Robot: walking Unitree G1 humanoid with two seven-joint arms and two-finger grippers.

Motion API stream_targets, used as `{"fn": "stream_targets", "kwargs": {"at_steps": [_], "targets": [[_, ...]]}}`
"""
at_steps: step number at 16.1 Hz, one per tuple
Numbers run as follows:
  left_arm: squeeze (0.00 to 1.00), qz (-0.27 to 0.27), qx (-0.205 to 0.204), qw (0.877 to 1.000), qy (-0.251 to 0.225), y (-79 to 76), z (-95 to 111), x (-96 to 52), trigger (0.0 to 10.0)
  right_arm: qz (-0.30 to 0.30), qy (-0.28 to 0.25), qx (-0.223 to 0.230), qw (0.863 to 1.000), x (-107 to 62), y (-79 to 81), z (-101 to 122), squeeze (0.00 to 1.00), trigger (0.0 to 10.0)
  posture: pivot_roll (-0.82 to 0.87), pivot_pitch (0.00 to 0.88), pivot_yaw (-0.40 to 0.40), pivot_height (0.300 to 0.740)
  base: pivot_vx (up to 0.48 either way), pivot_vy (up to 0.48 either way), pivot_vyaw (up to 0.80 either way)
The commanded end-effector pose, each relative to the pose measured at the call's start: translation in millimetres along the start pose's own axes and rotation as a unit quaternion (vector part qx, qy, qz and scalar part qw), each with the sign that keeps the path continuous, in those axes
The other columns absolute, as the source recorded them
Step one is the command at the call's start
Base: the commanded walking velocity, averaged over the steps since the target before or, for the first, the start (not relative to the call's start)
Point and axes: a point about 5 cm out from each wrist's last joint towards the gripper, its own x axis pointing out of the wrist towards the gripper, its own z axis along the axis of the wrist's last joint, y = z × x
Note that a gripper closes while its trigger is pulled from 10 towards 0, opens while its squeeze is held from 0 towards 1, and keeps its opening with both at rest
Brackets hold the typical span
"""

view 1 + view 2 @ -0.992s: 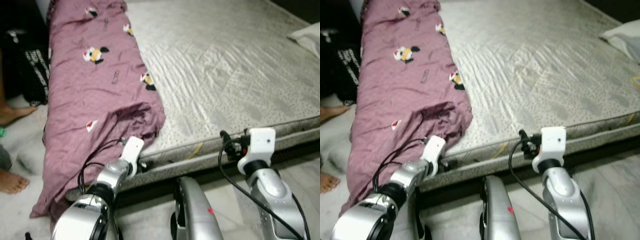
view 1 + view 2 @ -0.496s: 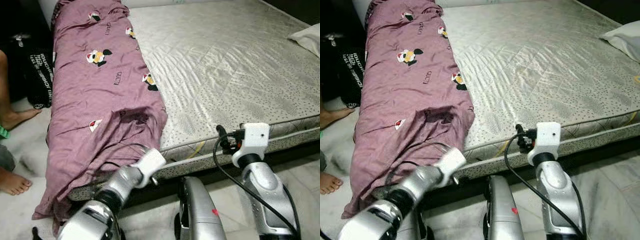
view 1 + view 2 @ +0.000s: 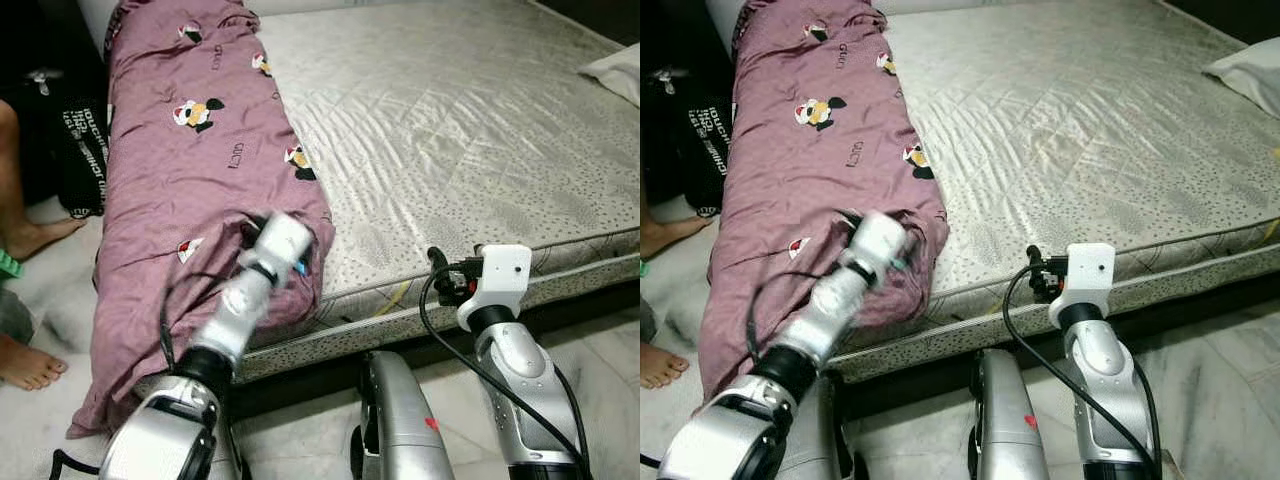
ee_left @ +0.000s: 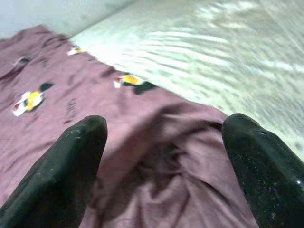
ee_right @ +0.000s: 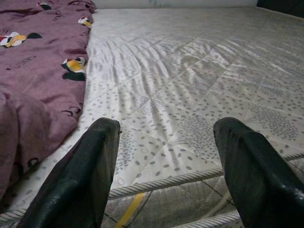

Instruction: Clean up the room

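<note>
A mauve blanket [image 3: 190, 170] with cartoon prints lies along the left side of the bed and hangs over the near edge. My left gripper [image 4: 166, 123] is open, its black fingers [image 4: 71, 161] spread above the blanket's bunched near end [image 3: 285, 300]; in the eye views the left wrist [image 3: 275, 245] is blurred over that bunch. My right gripper [image 5: 168, 126] is open and holds nothing. It hovers at the near edge of the mattress [image 3: 450, 120], to the right of the blanket, with its white wrist housing [image 3: 503, 272] just in front of the edge.
A white pillow [image 3: 615, 70] lies at the bed's far right. A person's bare feet [image 3: 25, 362] rest on the pale floor at the left, beside a black bag [image 3: 80, 150]. My silver body [image 3: 395, 420] stands close against the bed frame.
My left arm has swung up from the bed edge to above the blanket's bunched end. The right arm has barely moved.
</note>
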Motion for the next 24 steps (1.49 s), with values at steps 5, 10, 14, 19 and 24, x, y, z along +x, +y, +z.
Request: {"fn": "stream_targets", "kwargs": {"at_steps": [5,10,14,19,24], "targets": [[0.00,0.059,-0.193,0.974,0.107,19.6,-29.9,-3.1,10.0,-0.002,0.004,0.001,1.000,-7.4,0.4,-1.6,0.00,10.0,-0.15,0.091,0.014,0.516,0.000,0.000,0.00],[0.00,0.072,-0.281,0.940,0.178,34.2,-41.1,0.3,10.0,-0.021,0.029,-0.011,0.999,-40.8,-13.1,-2.5,0.00,10.0,-0.22,0.188,0.013,0.516,0.000,0.000,0.00],[0.00,0.059,-0.298,0.934,0.189,31.0,-29.5,10.4,10.0,-0.025,0.043,-0.006,0.999,-53.7,-12.4,-1.9,0.00,10.0,-0.23,0.216,0.021,0.516,0.000,0.000,0.00],[0.00,-0.027,-0.267,0.944,0.193,-5.7,-10.3,21.6,10.0,-0.023,0.056,0.000,0.998,-57.7,-9.8,-1.5,0.00,10.0,-0.23,0.213,0.029,0.516,0.000,0.000,0.00],[0.00,-0.160,-0.199,0.945,0.206,-55.4,-11.6,14.0,10.0,-0.024,0.055,0.001,0.998,-52.1,-8.7,-2.1,0.00,10.0,-0.22,0.179,0.039,0.516,0.000,0.000,0.00]]}}
